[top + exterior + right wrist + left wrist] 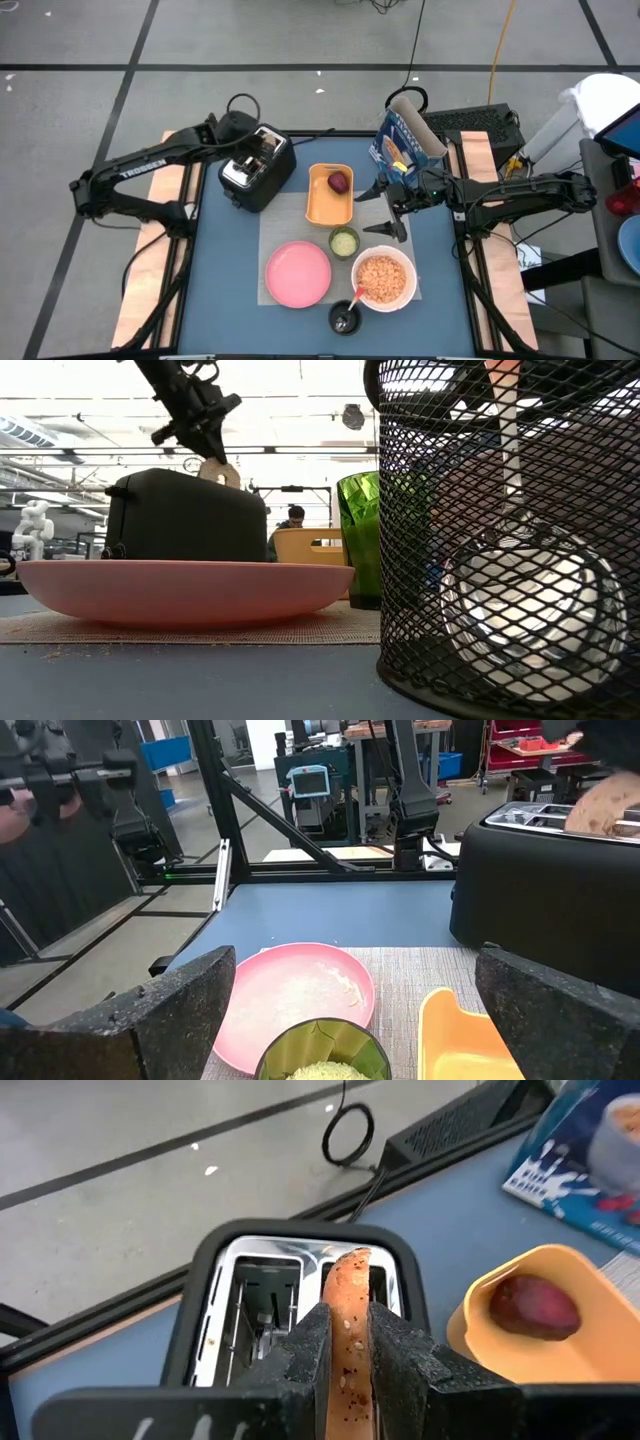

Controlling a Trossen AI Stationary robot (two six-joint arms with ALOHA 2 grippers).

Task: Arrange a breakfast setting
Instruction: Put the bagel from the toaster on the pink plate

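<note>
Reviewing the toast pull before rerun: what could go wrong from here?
1. The left gripper pinches only the toast's thin edge above the toaster; it may slip or crumble.
2. The path to the pink plate passes left of the orange tray; bump unlikely.

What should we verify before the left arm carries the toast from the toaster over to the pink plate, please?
1. Left gripper shut on the toast: ok, both fingers press its sides.
2. Toast free of the toaster slot: cannot tell; in the low view it shows above the toaster top, in the left wrist view its end sits at the slot.
3. Pink plate bare to receive it: ok.
4. Right gripper off the path: ok, it hangs open to the right of the orange tray, away from the plate.
5. Green cup beside the plate, upright: ok.
</note>
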